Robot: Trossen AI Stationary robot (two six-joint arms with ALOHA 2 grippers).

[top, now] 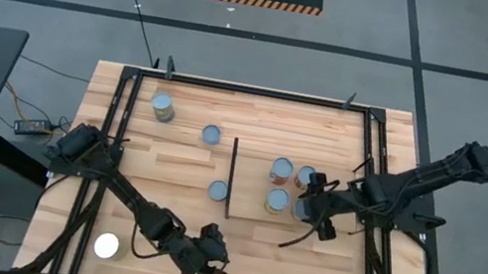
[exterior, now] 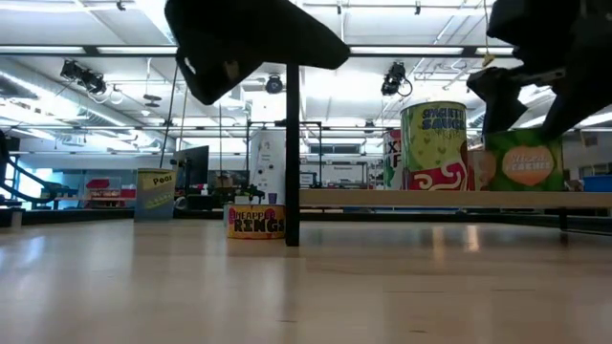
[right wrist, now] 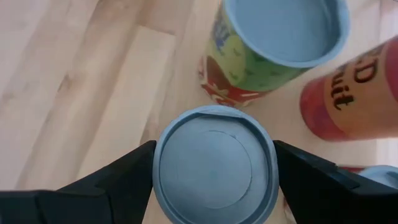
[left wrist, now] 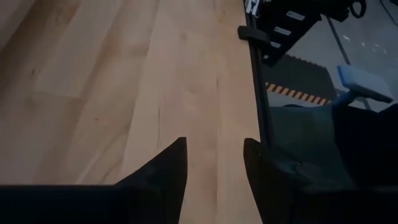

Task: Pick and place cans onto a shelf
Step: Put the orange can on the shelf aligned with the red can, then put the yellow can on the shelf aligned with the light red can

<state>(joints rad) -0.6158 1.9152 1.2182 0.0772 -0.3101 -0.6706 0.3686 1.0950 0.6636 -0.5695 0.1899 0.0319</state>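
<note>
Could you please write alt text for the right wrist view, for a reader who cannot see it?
The right pincer straddles a blue-grey-topped can, a dark finger on each side. Just beyond stand a green-labelled can and an orange one, on pale wood.

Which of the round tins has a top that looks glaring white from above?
The small round tin with the glaring white top, standing alone near the table's front left corner; the other tins' tops are blue-grey.

right pincer (top: 304, 208) covering a can (right wrist: 214, 165) on the shelf (top: 247, 206), can labels cropped in wrist view
</note>
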